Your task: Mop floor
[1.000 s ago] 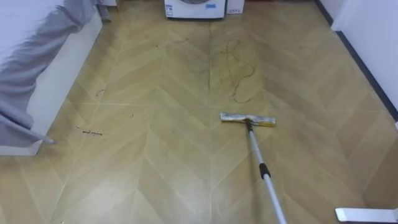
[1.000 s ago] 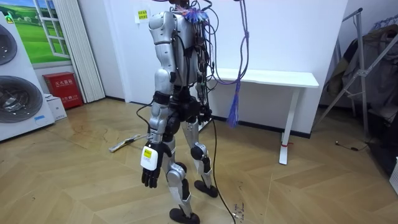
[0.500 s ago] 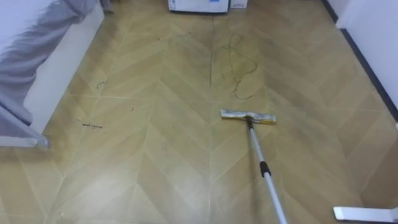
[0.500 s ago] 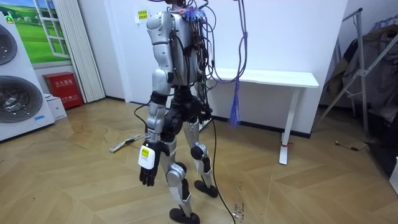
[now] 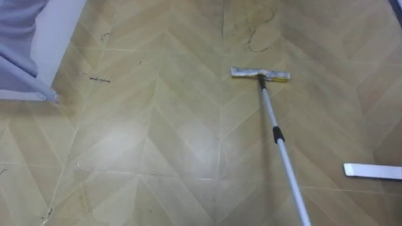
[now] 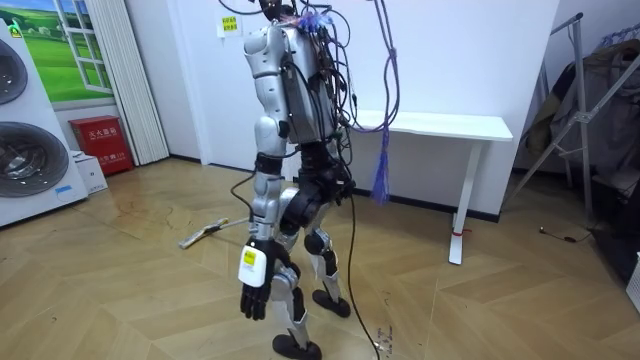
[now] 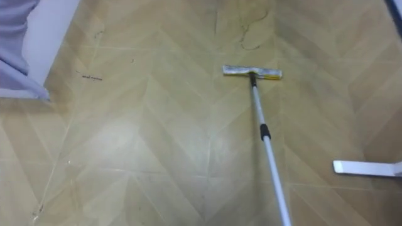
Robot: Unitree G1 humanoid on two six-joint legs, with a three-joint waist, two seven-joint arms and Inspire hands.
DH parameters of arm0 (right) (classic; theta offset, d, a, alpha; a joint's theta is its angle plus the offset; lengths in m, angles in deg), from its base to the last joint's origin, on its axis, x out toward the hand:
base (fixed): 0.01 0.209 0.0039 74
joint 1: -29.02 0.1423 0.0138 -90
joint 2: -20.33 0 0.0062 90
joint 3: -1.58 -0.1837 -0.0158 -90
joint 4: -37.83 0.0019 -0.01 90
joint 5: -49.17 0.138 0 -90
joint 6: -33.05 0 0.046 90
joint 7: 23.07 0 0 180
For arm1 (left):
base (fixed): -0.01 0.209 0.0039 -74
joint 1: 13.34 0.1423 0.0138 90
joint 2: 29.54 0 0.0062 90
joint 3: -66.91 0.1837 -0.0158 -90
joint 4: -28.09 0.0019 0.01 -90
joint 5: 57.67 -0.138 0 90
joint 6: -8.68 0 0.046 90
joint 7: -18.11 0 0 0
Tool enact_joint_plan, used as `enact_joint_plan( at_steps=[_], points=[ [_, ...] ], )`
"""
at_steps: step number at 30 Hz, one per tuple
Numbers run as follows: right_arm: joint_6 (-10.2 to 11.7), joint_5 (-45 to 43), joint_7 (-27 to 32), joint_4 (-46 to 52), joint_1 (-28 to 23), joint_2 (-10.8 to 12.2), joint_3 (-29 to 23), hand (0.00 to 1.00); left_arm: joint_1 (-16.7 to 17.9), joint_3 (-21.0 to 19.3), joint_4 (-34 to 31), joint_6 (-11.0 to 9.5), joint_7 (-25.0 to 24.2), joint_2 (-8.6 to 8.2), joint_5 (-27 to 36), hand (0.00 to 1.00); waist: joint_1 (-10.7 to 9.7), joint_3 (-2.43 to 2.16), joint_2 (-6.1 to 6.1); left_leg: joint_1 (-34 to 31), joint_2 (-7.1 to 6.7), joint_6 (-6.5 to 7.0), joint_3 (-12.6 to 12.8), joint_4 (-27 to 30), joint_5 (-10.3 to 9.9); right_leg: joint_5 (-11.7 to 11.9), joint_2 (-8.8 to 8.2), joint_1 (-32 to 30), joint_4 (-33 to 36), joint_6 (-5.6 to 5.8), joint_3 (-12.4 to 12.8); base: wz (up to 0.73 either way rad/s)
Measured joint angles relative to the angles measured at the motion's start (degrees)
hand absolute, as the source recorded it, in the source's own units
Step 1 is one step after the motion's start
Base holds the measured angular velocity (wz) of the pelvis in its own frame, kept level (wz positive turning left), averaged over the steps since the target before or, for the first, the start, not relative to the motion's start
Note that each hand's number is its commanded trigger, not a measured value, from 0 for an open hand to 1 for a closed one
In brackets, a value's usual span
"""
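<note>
Mop (image 5: 274, 133) flat, pointing away, angled slightly left.

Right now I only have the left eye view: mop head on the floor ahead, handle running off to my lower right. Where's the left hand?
Observer: In the room view the left hand hangs beside the robot's left leg, fingers relaxed, holding nothing.
Operator: What's the white bar at my lower right?
Observer: Probably a foot of the white table, which stands against the wall on the robot's right.
Operator: What's ahead, past the mop?
Observer: Two stacked washing machines, at the room view's left edge.
</note>
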Motion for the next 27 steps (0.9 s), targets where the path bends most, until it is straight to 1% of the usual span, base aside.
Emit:
enact_joint_plan(
  at_steps=[2,3,4,5,6,7,8,9,10,11,12,13,14,15,16,17,18,19,20,21,22,23,24,25,26,27],
  points=[
    [0.2,2.41,0.76,-0.01,-0.01,-0.05,0.5,1.0,0.12,0.01,-0.18,0.56,0.87,-0.2,0.02,0.0,0.05,-0.13,0.24,-3.54,0.02,-0.14,-0.29,1.5,0.2,-0.16,-0.13,-3.56,1.8,-0.31,-0.02,0.06],
    [0.31,4.55,1.48,-0.01,-0.01,-0.18,1.53,1.0,-0.25,0.01,-0.72,1.5,1.46,-0.48,0.02,0.0,0.1,-0.24,0.38,-5.79,0.05,-0.25,-0.49,2.49,0.27,-0.26,-0.23,-5.67,2.92,-0.54,-0.12,0.07],
    [0.3,6.52,2.09,-0.01,-0.08,-0.14,2.47,1.0,-0.22,0.02,-1.15,2.17,1.77,-0.6,0.05,0.0,0.09,-0.26,0.42,-7.55,-0.12,-0.41,-0.8,3.24,0.43,-0.4,-0.42,-7.27,4.02,-0.8,-0.23,0.09],
    [0.3,7.15,2.2,-0.01,-0.13,-0.03,2.52,1.0,-0.31,0.03,-1.24,2.38,1.87,-0.63,0.04,0.0,0.09,-0.27,0.34,-8.24,-0.23,-0.42,-0.8,3.78,0.43,-0.59,-0.65,-8.04,4.86,-0.96,-0.12,0.09],
    [0.3,7.74,2.32,-0.01,-0.19,0.12,2.53,1.0,-0.28,0.06,-1.39,2.43,2.3,-0.89,0.05,0.0,0.11,-0.25,0.31,-9.21,-0.32,-0.5,-0.79,5.25,0.16,-1.25,-0.9,-9.08,6.54,-1.08,0.0,0.0],
    [0.3,8.23,2.43,0.0,-0.15,0.2,2.65,1.0,-0.28,0.21,-1.46,2.44,2.63,-1.26,0.17,0.0,0.44,-0.26,0.41,-9.99,-0.18,-0.65,-0.81,6.69,-0.53,-1.9,-0.9,-9.82,8.01,-1.28,0.02,0.0],
    [0.3,8.82,2.57,0.01,-0.16,0.23,3.15,1.0,-0.33,0.85,-1.62,2.46,2.75,-1.31,0.61,0.0,0.83,-0.25,0.45,-10.33,-0.11,-0.73,-0.83,7.54,-0.79,-2.36,-0.89,-10.12,8.84,-1.39,0.02,0.0],
    [0.25,10.13,2.86,0.0,-0.19,0.3,4.46,1.0,-0.58,2.25,-1.97,2.47,2.86,-1.27,1.1,0.0,1.56,-0.27,0.56,-11.21,0.05,-1.13,-1.16,9.81,-1.66,-3.33,-0.72,-10.8,10.8,-1.69,0.03,0.0],
    [0.23,10.41,3.32,-0.06,0.02,0.54,4.66,1.0,-0.94,3.02,-1.91,2.46,3.13,-1.23,2.17,0.0,1.8,-0.21,0.65,-12.31,0.1,-1.5,-1.66,12.99,-2.69,-4.78,-0.93,-11.44,13.59,-2.06,-0.25,0.06],
    [0.19,10.41,3.4,-0.14,0.37,0.57,4.64,1.0,-1.06,3.6,-1.91,2.46,3.23,-1.16,2.87,0.0,1.99,-0.23,0.64,-12.88,0.14,-1.72,-1.79,14.69,-3.27,-5.67,-1.07,-11.92,15.24,-2.31,-0.31,0.0],
    [0.14,10.29,3.55,-1.08,1.86,0.52,4.57,1.0,-1.24,4.14,-1.84,2.4,3.38,-1.23,3.24,0.0,2.93,-0.18,0.7,-14.08,0.53,-2.17,-1.96,18.68,-4.7,-7.63,-1.04,-12.98,18.6,-3.21,-0.01,-0.13],
    [0.05,10.28,3.73,-2.51,3.88,0.35,4.39,1.0,-1.45,5.12,-1.85,2.35,3.62,-1.19,4.05,0.0,4.18,-0.18,0.64,-15.95,1.02,-2.59,-1.96,23.37,-5.23,-9.49,-1.17,-14.3,22.08,-3.43,0.61,-0.2],
    [0.04,10.28,3.79,-3.35,5.18,0.17,4.12,1.0,-1.44,5.64,-1.86,2.28,3.89,-1.17,4.52,0.0,4.86,-0.18,0.57,-17.28,1.31,-2.65,-1.99,26.26,-4.96,-10.49,-0.99,-15.04,23.78,-3.56,1.07,-0.33],
    [-0.44,10.24,3.61,-4.15,7.87,-0.38,3.96,1.0,-1.39,7.09,-1.83,2.26,4.24,-0.85,6.39,0.0,6.49,-0.13,0.19,-20.75,1.76,-3.03,-1.96,32.99,-2.28,-12.15,-0.3,-16.68,27.44,-4.36,2.25,-0.42],
    [-0.42,10.77,3.13,-4.89,10.85,-1.13,4.05,1.0,-1.25,9.18,-2.12,2.28,4.42,-0.37,9.07,0.0,8.01,0.04,-0.53,-25.0,1.92,-2.83,-1.94,40.26,4.04,-13.45,0.4,-18.05,30.46,-5.1,3.74,-0.46],
    [-0.4,11.44,2.79,-5.16,12.46,-1.52,4.15,1.0,-0.96,10.12,-2.27,2.25,4.51,-0.19,10.19,0.0,8.72,0.43,-1.1,-27.15,1.97,-2.71,-1.96,43.54,8.08,-13.74,0.75,-18.22,31.58,-5.34,4.24,-0.5],
    [-0.23,12.5,1.59,-5.52,15.06,-2.56,4.33,1.0,-0.41,11.36,-2.32,1.86,4.43,-0.15,11.73,0.0,10.23,0.49,-1.19,-30.96,1.87,-2.98,-1.48,50.93,14.37,-14.42,1.56,-18.27,33.24,-6.11,4.95,-0.54],
    [0.52,13.41,-0.04,-5.84,17.39,-3.36,4.73,1.0,0.43,11.81,-2.17,1.14,3.93,-0.02,12.15,0.0,11.64,0.55,-1.47,-33.82,1.87,-2.44,0.31,57.05,14.26,-14.98,1.45,-18.0,34.31,-6.9,5.17,-0.54],
    [0.8,13.99,-0.94,-5.91,18.33,-3.74,4.83,1.0,0.54,11.85,-1.97,0.79,3.73,0.18,12.95,0.0,12.35,0.58,-1.78,-34.93,1.8,-1.36,1.66,58.32,13.17,-15.07,1.38,-17.99,34.48,-6.91,5.32,-0.37],
    [1.2,15.21,-2.86,-6.06,19.58,-4.15,5.55,1.0,0.93,11.89,-1.79,0.23,3.22,0.7,13.9,0.0,12.81,0.57,-2.06,-35.69,1.55,-0.46,4.01,56.17,10.09,-15.23,0.72,-17.81,34.3,-6.63,5.48,-0.06],
    [2.13,17.18,-4.15,-6.04,20.09,-4.42,7.21,1.0,1.47,11.71,-1.77,-0.31,2.34,1.36,13.91,0.0,12.51,1.04,-3.47,-34.08,0.7,-0.94,5.02,47.42,7.38,-15.64,0.25,-17.64,33.89,-5.85,5.81,0.12],
    [2.28,18.34,-4.59,-6.05,19.87,-4.73,7.77,1.0,1.52,11.68,-1.78,-0.35,1.95,1.55,13.79,0.0,12.3,0.96,-3.32,-32.69,0.45,-1.16,5.01,42.01,6.25,-15.82,0.35,-17.33,33.59,-5.5,5.78,0.35],
    [2.2,20.45,-4.96,-5.9,18.97,-5.32,9.23,1.0,1.54,11.62,-1.81,-0.36,0.8,1.83,13.7,0.0,12.16,0.89,-3.06,-29.27,0.45,-1.66,4.98,31.19,5.18,-16.25,0.9,-16.75,33.15,-4.67,5.7,0.36],
    [2.23,22.0,-5.1,-5.76,17.18,-6.03,9.82,1.0,1.68,11.65,-1.83,-0.32,-0.48,1.89,13.41,0.0,12.12,0.71,-2.33,-26.69,0.87,-1.26,5.01,24.42,4.45,-16.93,0.91,-16.25,33.1,-4.05,5.24,0.29],
    [2.24,22.42,-5.2,-5.75,16.27,-6.36,10.2,1.0,1.7,11.68,-1.84,-0.26,-1.24,1.89,13.37,0.0,12.07,0.44,-1.36,-25.64,1.21,-0.87,4.94,22.69,4.18,-17.52,0.82,-15.94,33.09,-3.77,5.05,0.25],
    [2.28,23.18,-5.43,-5.82,13.98,-7.1,10.85,1.0,1.3,11.8,-1.88,-0.16,-2.43,1.89,13.31,0.0,11.13,0.62,-0.91,-25.65,0.65,1.61,5.84,22.58,3.11,-18.37,-0.2,-15.1,32.7,-2.77,4.77,0.38]
  ],
)
